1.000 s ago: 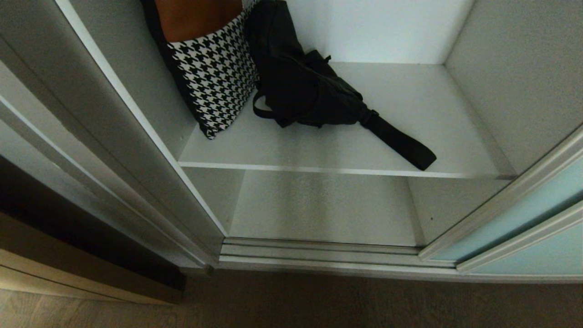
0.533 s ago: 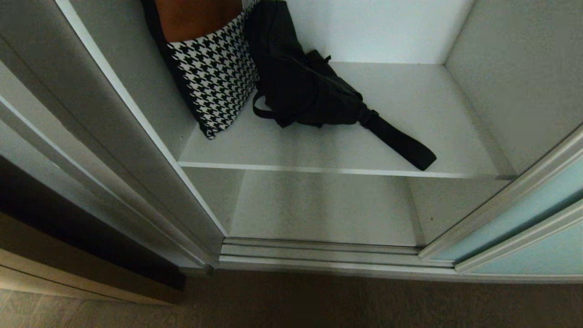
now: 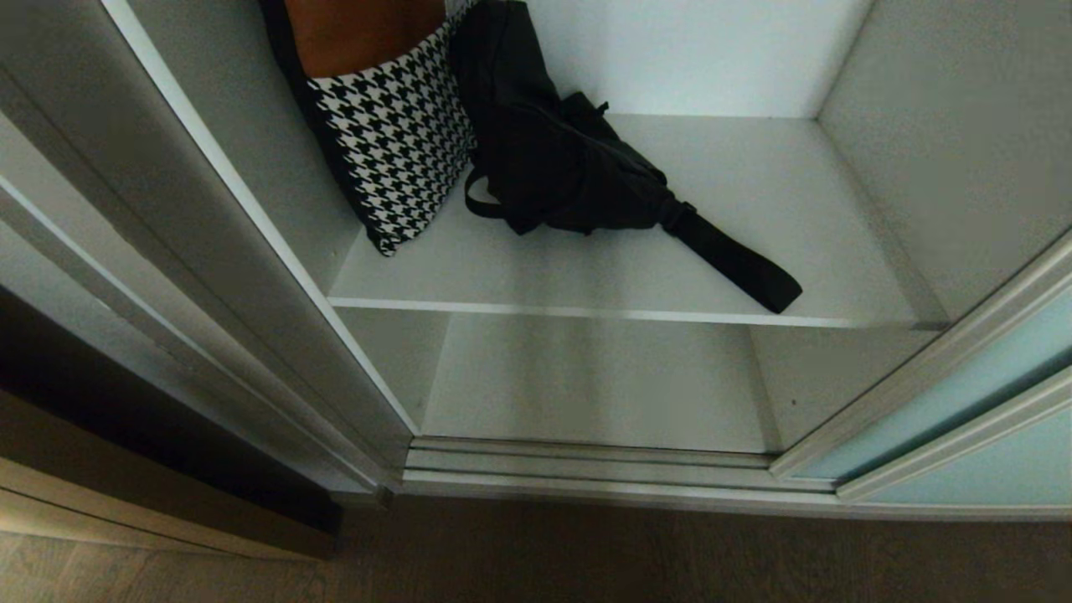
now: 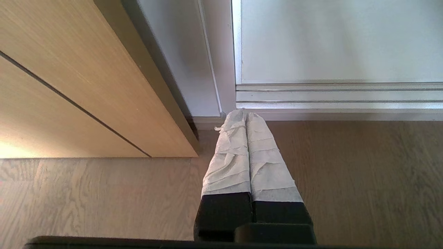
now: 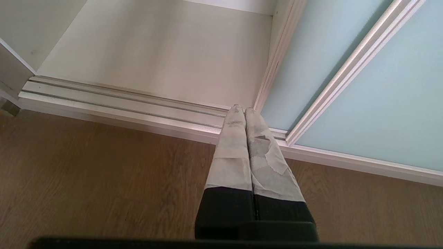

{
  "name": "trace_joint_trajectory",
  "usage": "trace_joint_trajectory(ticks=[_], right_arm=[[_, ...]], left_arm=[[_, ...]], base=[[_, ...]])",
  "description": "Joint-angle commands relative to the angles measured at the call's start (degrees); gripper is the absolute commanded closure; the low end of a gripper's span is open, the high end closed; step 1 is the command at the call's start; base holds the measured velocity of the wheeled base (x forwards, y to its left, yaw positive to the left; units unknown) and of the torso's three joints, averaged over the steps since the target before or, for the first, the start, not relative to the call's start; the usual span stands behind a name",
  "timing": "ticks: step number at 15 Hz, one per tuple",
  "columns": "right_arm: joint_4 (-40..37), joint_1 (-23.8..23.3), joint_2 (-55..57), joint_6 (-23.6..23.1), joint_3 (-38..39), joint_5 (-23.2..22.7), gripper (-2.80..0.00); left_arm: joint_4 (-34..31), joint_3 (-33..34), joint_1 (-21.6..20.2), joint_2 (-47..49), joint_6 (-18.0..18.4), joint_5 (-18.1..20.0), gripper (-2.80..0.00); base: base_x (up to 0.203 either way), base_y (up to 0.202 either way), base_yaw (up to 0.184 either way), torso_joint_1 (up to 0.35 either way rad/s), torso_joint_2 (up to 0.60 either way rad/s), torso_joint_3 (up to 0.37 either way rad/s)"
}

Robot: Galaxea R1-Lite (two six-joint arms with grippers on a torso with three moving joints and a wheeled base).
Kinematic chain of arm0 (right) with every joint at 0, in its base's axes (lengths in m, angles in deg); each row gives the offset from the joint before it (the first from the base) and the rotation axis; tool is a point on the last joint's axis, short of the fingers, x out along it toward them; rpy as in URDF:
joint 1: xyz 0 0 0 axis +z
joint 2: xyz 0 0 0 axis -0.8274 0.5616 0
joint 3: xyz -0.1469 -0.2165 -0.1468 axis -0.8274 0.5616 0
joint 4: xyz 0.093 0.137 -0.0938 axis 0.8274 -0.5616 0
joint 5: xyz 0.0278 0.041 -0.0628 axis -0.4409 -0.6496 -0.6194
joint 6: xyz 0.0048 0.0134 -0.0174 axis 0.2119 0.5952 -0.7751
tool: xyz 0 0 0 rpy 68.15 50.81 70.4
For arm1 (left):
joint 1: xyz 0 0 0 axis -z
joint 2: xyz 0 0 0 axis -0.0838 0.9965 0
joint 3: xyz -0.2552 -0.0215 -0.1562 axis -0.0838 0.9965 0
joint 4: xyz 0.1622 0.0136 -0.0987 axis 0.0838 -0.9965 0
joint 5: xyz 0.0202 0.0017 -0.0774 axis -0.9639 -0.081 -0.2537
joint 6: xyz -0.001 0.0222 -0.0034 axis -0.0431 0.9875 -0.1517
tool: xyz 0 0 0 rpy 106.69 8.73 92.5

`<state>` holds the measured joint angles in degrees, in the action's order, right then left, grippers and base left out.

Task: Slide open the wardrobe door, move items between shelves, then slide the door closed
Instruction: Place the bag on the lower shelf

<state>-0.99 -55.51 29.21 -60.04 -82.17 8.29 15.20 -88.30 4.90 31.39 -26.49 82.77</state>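
The wardrobe stands open, its frosted pale blue-green sliding door (image 3: 963, 394) pushed to the right. On the upper white shelf (image 3: 586, 276) a houndstooth bag (image 3: 394, 142) with an orange-brown inside leans against the left wall. A black fabric pouch (image 3: 561, 167) lies beside it, its wide strap (image 3: 737, 264) trailing toward the shelf's front edge. The lower shelf (image 3: 586, 385) holds nothing. Neither arm shows in the head view. My left gripper (image 4: 245, 116) hangs shut over the wood floor, near the track's left end. My right gripper (image 5: 241, 110) hangs shut in front of the door's (image 5: 346, 69) left edge.
A ribbed silver floor track (image 3: 586, 465) runs along the wardrobe's foot. A tan wooden cabinet front (image 4: 69, 76) stands to the left of the opening. Brown wood floor (image 5: 86, 173) lies in front.
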Motion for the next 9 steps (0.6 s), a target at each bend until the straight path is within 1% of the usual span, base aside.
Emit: trace_joint_trajectory(ticks=[1,3,4,7,9], right_arm=[[0.0,0.0,-0.1,-0.1,0.0,0.0,0.00],[0.0,0.0,-0.1,-0.1,0.0,0.0,0.00],[0.0,0.0,-0.1,-0.1,0.0,0.0,0.00],[0.0,0.0,-0.1,-0.1,0.0,0.0,0.00],[0.0,0.0,-0.1,-0.1,0.0,0.0,0.00]], left_arm=[[0.8,-2.8,0.0,0.1,-0.2,0.1,0.00],[0.2,-9.5,0.0,0.3,-0.1,1.0,0.00],[-0.7,-13.7,0.0,1.0,0.0,2.7,0.00],[-2.6,-22.3,-0.1,9.5,0.3,9.1,0.00],[-2.7,-27.3,-0.1,16.4,0.2,14.5,0.00]], base=[[0.000,0.000,0.000,0.000,0.00,0.000],[0.000,0.000,0.000,0.000,0.00,0.000],[0.000,0.000,0.000,0.000,0.00,0.000],[0.000,0.000,0.000,0.000,0.00,0.000],[0.000,0.000,0.000,0.000,0.00,0.000]])
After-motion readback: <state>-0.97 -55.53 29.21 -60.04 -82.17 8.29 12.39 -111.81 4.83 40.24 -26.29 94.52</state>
